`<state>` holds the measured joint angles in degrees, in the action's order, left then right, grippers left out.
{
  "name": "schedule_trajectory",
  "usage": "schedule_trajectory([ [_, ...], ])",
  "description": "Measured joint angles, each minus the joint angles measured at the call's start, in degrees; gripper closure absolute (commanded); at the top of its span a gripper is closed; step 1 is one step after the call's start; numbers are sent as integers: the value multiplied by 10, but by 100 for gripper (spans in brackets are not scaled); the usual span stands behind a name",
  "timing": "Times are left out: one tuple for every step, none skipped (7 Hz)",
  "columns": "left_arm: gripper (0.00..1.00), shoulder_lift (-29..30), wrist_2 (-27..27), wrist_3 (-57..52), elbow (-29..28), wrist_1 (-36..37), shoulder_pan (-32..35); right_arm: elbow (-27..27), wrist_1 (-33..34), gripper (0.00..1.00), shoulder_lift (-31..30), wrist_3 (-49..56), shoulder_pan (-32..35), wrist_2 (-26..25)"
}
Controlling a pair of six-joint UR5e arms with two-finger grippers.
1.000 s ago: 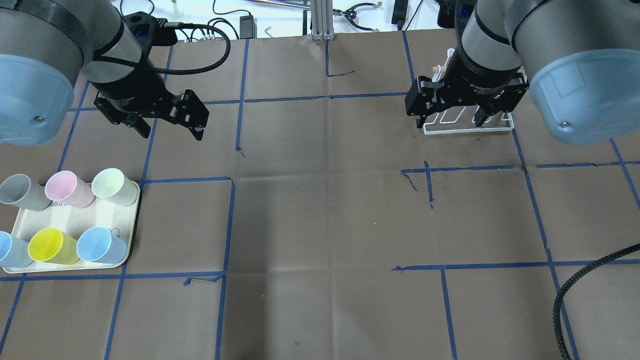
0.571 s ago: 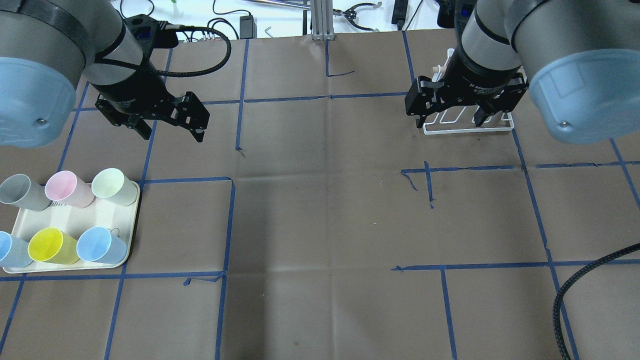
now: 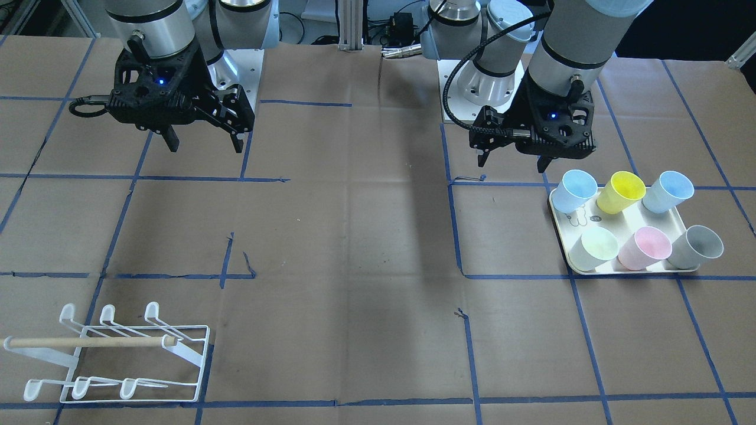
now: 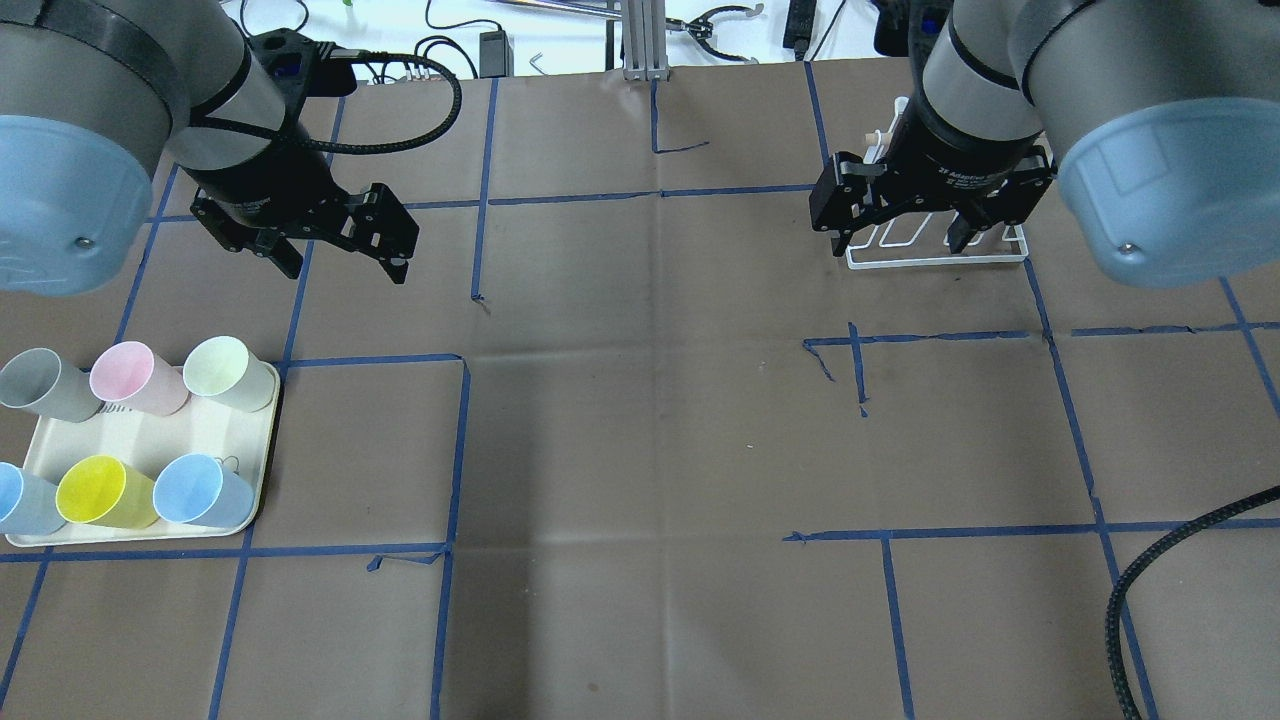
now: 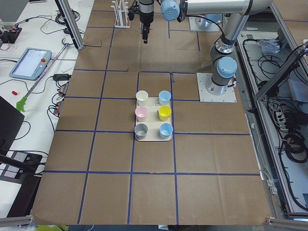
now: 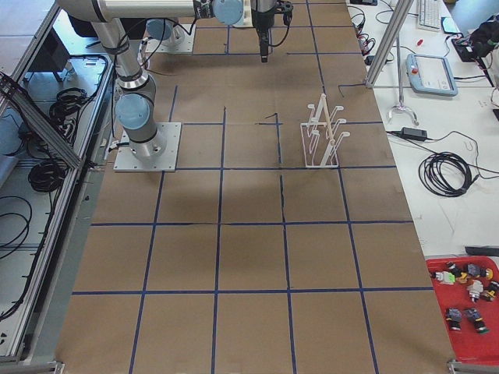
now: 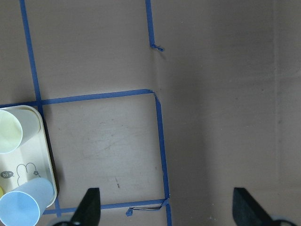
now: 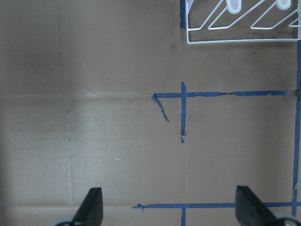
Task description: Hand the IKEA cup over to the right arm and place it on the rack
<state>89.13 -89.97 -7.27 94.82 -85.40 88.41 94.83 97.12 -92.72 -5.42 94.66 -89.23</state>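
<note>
Overhead view, 12 = away from robot. The table (image 4: 640, 450) was covered w/ brown paper and a blue tape grid. The tray (image 4: 150, 445) sat at approx 8 o'clock of the table w/ six cups on it, mouths up. Far row: grey cup (image 4: 40, 385), pink cup (image 4: 135, 378), cream cup (image 4: 225, 372). Near row: 2nd blue cup (image 4: 20, 500), yellow cup (image 4: 100, 492), blue cup (image 4: 200, 490). All six stood apart from both grippers. The L gripper (image 4: 344, 268) hung above the table to the right of the tray, pointing down, spread wide and gripping nothing. Its wrist cam showed both fingertips (image 7: 89, 207) far apart at the frame's bottom, w/ the tray corner, cream cup and blue cup at 8 o'clock of that frame. The rack (image 3: 183, 353), white wire w/ upturned hooks and a wooden dowel (image 3: 88, 341) across, stood at approx 1 o'clock of the table. The R gripper (image 4: 899, 245) was also spread wide and gripping nothing, fingertips (image 8: 91, 207) far apart, pointing down. It hung on the robot's side of the rack. Its wrist cam had the rack's base at 1 o'clock of the frame, and the front view showed the two well apart.
</note>
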Motion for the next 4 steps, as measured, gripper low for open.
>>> schedule_trajectory([
  [0,0,1,-11,1,0,-21,0,0,0,0,0,0,0],
  [0,1,2,-32,3,1,-57,-1,0,0,-1,0,0,0],
  [0,3,2,-68,4,1,-97,-1,0,0,-1,0,0,0],
  [0,6,2,-108,5,1,-133,-1,0,0,-1,0,0,0],
])
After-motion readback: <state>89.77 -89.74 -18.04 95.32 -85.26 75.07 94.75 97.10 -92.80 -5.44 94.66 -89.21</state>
